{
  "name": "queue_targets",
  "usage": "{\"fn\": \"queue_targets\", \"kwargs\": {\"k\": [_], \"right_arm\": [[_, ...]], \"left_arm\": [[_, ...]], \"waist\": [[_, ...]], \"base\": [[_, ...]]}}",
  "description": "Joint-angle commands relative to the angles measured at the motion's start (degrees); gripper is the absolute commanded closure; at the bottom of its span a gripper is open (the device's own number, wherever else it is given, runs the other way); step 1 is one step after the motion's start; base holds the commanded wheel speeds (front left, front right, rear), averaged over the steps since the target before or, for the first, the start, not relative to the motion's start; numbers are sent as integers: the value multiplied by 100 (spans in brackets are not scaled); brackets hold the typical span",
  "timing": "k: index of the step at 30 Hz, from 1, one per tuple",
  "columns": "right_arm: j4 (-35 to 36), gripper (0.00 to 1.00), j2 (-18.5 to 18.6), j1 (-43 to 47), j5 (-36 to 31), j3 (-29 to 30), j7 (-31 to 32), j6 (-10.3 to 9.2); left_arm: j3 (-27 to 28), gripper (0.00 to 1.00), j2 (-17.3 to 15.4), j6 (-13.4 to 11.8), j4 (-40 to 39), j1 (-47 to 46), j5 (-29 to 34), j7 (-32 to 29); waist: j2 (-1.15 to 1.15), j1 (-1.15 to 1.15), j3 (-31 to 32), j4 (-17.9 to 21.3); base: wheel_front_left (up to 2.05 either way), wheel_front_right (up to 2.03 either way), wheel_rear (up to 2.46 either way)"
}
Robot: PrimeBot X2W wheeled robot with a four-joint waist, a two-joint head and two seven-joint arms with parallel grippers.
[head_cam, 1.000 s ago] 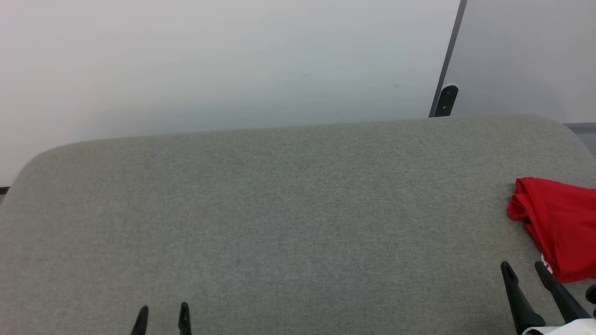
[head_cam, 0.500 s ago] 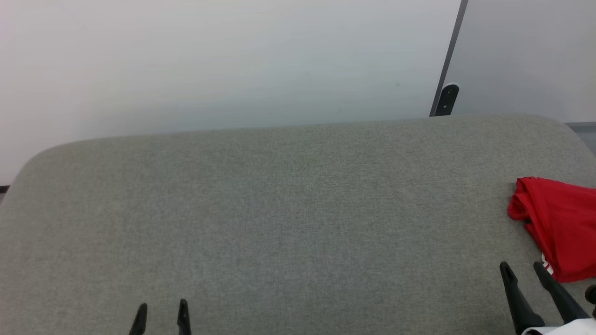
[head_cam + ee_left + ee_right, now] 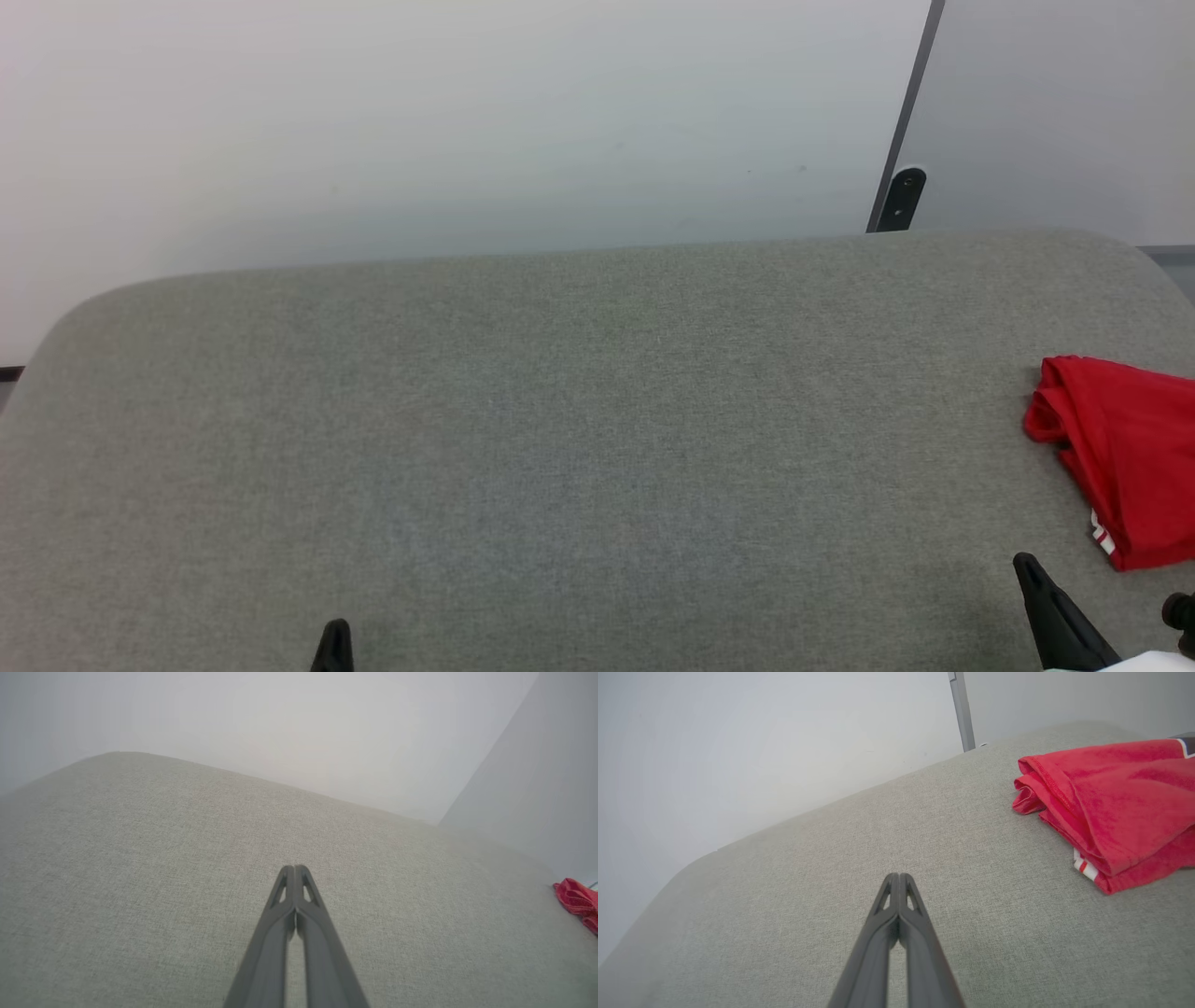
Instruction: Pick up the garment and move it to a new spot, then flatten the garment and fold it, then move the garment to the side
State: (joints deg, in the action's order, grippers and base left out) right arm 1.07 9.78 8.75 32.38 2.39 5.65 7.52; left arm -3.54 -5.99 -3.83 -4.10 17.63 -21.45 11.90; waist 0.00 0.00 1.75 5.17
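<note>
Upholstery, grey-woven, meets a pale wall — garment folded at its right edge, both arms' jaws together.

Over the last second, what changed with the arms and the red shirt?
The left gripper and the right gripper both closed their jaws on nothing and sank lower in the head view. The garment stayed folded and untouched at the right end of the grey cushion.

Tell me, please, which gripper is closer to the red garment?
The right gripper, at the head view's lower right just short of the garment; the left gripper sits far across the grey surface at lower left.
</note>
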Motion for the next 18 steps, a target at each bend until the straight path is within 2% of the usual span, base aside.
{"fn": "queue_targets", "kwargs": {"k": [1,18], "right_arm": [[23,100,-3,-195,249,50,8,0],[-326,100,-159,-506,1569,138,26,-1]], "left_arm": [[35,100,-39,60,-10,-176,-292,-39],[129,100,-55,323,455,-710,-1960,-354]], "waist": [[0,0,-3,-8],[0,0,-30,-84]], "base": [[0,0,0],[0,0,0]]}}
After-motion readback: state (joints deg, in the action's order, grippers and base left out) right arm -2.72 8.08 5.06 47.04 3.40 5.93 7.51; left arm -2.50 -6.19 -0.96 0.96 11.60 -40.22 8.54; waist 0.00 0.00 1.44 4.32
